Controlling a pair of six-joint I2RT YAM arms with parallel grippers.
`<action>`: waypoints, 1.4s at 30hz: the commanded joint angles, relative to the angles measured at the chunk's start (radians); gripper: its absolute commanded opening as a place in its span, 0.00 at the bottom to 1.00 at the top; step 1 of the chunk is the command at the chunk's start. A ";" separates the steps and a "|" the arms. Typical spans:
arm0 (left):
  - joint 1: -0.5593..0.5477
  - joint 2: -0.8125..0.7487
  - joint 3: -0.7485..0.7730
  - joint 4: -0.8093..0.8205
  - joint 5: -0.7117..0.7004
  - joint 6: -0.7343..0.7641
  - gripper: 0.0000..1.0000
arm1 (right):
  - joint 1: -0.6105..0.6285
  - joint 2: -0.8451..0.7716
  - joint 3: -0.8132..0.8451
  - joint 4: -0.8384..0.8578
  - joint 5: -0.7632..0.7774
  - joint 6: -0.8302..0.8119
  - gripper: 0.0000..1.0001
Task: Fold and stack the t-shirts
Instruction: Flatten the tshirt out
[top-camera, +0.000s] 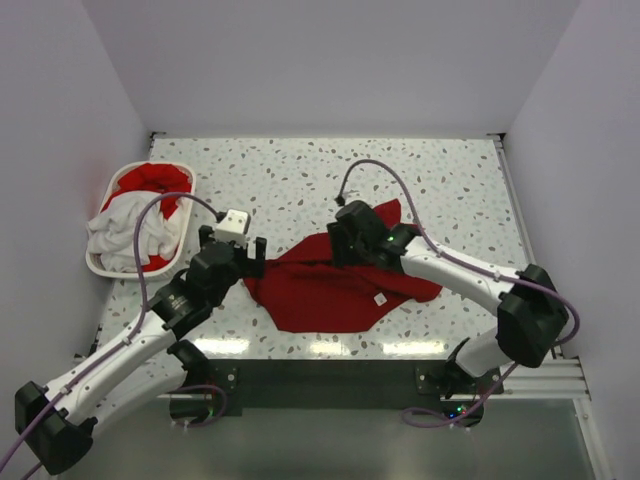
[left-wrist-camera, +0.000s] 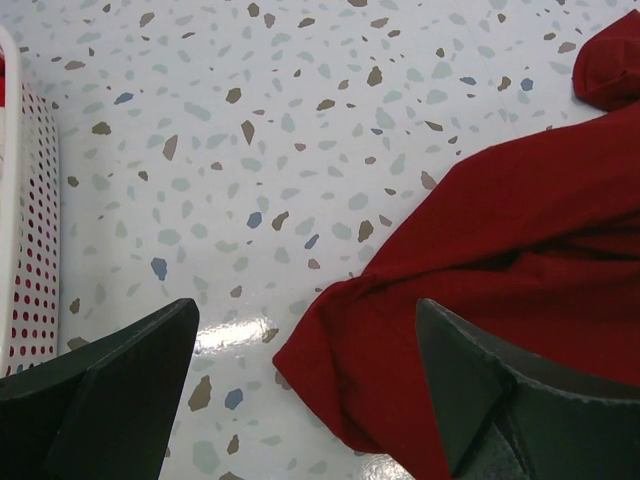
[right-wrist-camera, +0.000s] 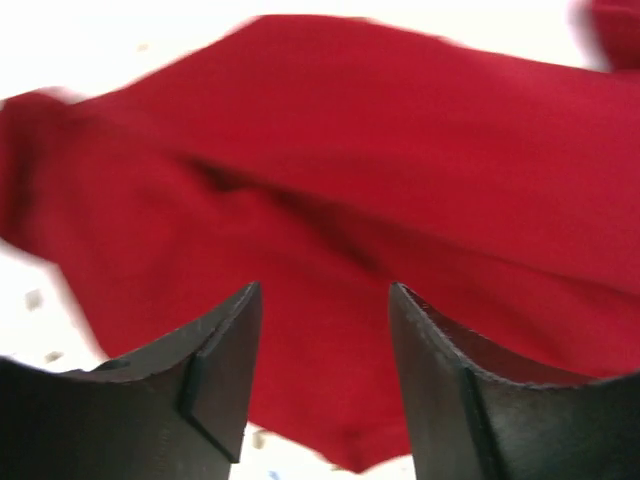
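Observation:
A deep red t-shirt lies crumpled in the middle of the table, with a small white label showing near its right side. My left gripper is open at the shirt's left edge; in the left wrist view the shirt's corner lies between the open fingers. My right gripper is open over the shirt's upper part; in the right wrist view the red cloth fills the space under the open fingers. Another red t-shirt and a white t-shirt lie in the basket.
A white plastic laundry basket stands at the table's left edge, its perforated wall at the left of the left wrist view. The speckled tabletop is walled at the back and sides.

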 joint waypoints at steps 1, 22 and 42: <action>-0.004 0.009 0.008 0.049 0.010 -0.021 0.95 | -0.072 -0.095 -0.106 0.007 0.059 -0.059 0.59; -0.007 0.090 -0.151 -0.135 0.041 -0.521 0.98 | -0.163 -0.169 -0.235 -0.028 0.042 -0.144 0.72; 0.018 0.440 -0.069 -0.035 -0.252 -0.547 0.00 | -0.192 -0.138 -0.315 -0.015 -0.076 -0.105 0.65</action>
